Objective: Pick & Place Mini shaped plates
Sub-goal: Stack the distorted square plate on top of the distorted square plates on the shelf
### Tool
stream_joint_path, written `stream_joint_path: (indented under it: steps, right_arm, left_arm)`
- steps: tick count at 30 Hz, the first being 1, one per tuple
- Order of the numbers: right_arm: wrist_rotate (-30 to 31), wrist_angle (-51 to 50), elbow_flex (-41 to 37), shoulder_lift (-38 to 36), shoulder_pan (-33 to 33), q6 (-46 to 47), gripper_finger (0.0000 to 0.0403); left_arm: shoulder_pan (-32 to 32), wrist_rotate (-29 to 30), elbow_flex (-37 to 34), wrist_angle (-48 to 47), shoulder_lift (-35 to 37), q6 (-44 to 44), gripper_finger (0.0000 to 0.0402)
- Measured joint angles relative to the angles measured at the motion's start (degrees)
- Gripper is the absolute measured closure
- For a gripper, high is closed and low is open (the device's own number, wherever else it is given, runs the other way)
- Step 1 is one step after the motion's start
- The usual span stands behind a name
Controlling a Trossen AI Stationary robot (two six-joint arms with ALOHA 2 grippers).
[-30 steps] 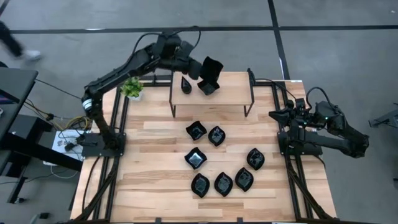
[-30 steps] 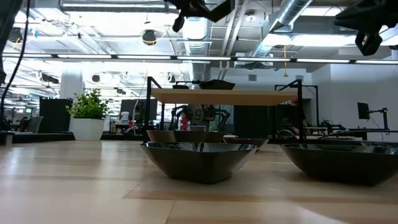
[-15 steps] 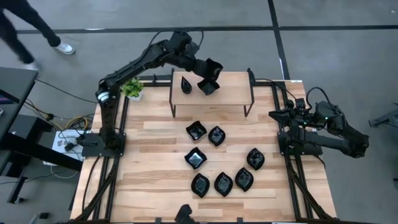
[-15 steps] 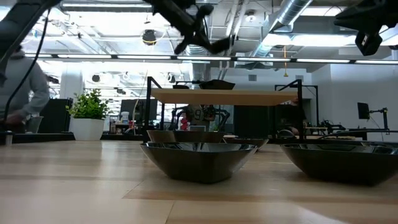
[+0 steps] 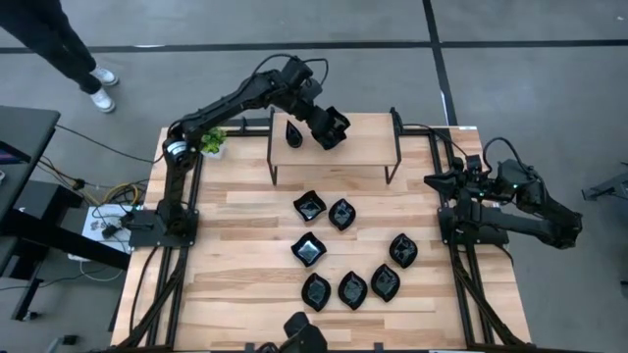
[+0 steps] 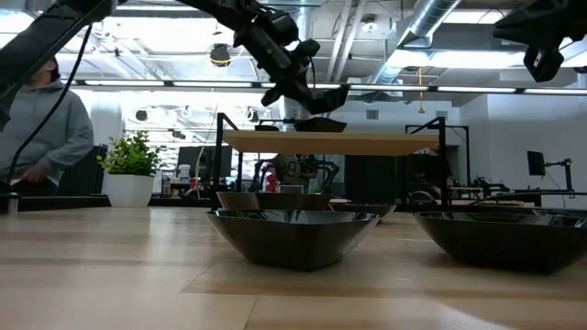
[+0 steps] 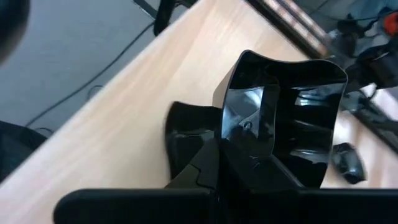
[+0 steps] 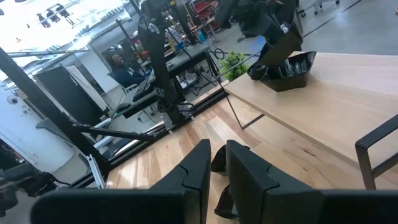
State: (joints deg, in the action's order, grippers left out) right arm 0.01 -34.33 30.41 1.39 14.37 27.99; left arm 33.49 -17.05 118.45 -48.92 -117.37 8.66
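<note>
My left gripper point(image 5: 321, 118) hangs over a raised wooden shelf point(image 5: 363, 147) at the table's far side, shut on a glossy black wavy-edged square plate point(image 5: 333, 128), also the plate point(image 7: 283, 112) in the left wrist view. A slim black teardrop plate point(image 5: 292, 132) rests on the shelf beside it. Several more mini shaped plates lie on the table below, among them a square one point(image 5: 309, 206) and a leaf-shaped one point(image 5: 402, 250). My right gripper point(image 5: 432, 181) waits partly open at the table's right edge, holding nothing. My left gripper pinches the square plate by the rim point(image 7: 231, 146) on the side nearest the wrist. The fingers point(image 7: 208, 168) come slanting down from the table's far left. The plate is tilted, its hollow turned toward the wrist, and it hangs clear just above the shelf point(image 6: 330, 142).
A small green plant point(image 5: 208, 139) stands at the table's far left corner, close under the left arm. The shelf has black metal legs point(image 5: 272, 162). A person point(image 5: 59, 39) walks on the floor beyond the far left; the person point(image 6: 41, 119) also shows in the low view.
My left gripper has come down toward the shelf with the square plate, reaching farther out over it and tipping more steeply downward. The plate stays in the hold and now hangs just above the shelf top. A person has walked farther into view at the far left.
</note>
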Motion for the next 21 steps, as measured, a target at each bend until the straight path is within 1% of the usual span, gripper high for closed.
stream_joint_path:
  steps: [5, 9, 13, 21]
  right_arm:
    - [0.0, 0.0, 0.0, 0.0, 0.0, 0.0, 0.0355]
    - [0.0, 0.0, 0.0, 0.0, 0.0, 0.0, 0.0355]
    - [0.0, 0.0, 0.0, 0.0, 0.0, 0.0, 0.0355]
    - [0.0, 0.0, 0.0, 0.0, 0.0, 0.0, 0.0355]
  left_arm:
    - [0.4, 0.3, 0.0, -0.3, -0.2, -2.5, 0.0398]
    - [0.4, 0.3, -0.1, -0.6, -0.4, -2.6, 0.0398]
    - [0.6, 0.3, -0.1, -3.6, -0.4, -2.9, 0.0398]
    - [1.4, 0.4, -0.1, -3.8, -0.4, -2.5, 0.0398]
